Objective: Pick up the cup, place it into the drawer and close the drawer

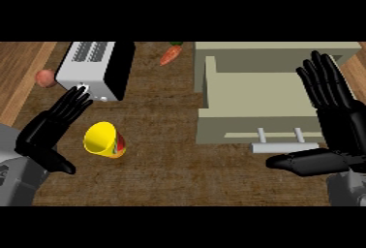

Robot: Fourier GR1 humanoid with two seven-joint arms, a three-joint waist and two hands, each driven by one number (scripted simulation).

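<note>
Both hands are open with fingers straight. Left hand (pixel 52 127) hovers just beside the yellow plastic cup with a red-and-green band (pixel 104 140), holding nothing; right hand (pixel 330 104) stands at the right side of the beige pulled-out drawer (pixel 250 99), thumb near its pale bar handle (pixel 284 144). That cup stands upright on the brown worktop (pixel 172 164), mouth facing up, well apart from the drawer. It looks light, stiff and smooth, so likely slippery; wrapping fingers and thumb around its body, below the rim, seems the safest hold. A white toaster (pixel 97 68), an orange carrot (pixel 170 54) and a reddish round fruit (pixel 46 78) sit farther back.
</note>
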